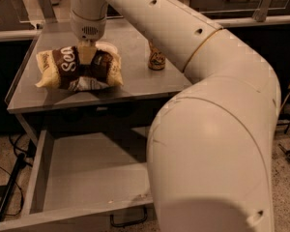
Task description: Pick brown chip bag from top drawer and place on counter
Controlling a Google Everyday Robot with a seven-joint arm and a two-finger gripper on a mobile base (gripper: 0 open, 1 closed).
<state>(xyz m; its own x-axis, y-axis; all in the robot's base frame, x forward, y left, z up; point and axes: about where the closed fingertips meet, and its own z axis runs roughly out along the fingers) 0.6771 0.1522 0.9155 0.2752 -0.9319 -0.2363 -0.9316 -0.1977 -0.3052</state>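
Pillow-shaped crinkly brown chip bag (63, 67), dark brown centre with white script and cream-yellow ends: lies on the flat grey metal worktop (135, 79), left-of-centre, underside appearing to touch the surface. Gripper (87, 62) comes straight down onto the bag's middle; pale fingers (85, 53) are opening at the bag's waist, releasing it. Wide shallow grey metal top drawer (87, 173) below stands pulled open, flat bottom bare where visible; part is hidden behind the large cream arm (208, 95). Small brown can (156, 57) stands upright on the worktop, well apart to the bag's right. Judgement: pick from drawer done, bag delivered to worktop. Left: finish releasing the bag, lift clear.
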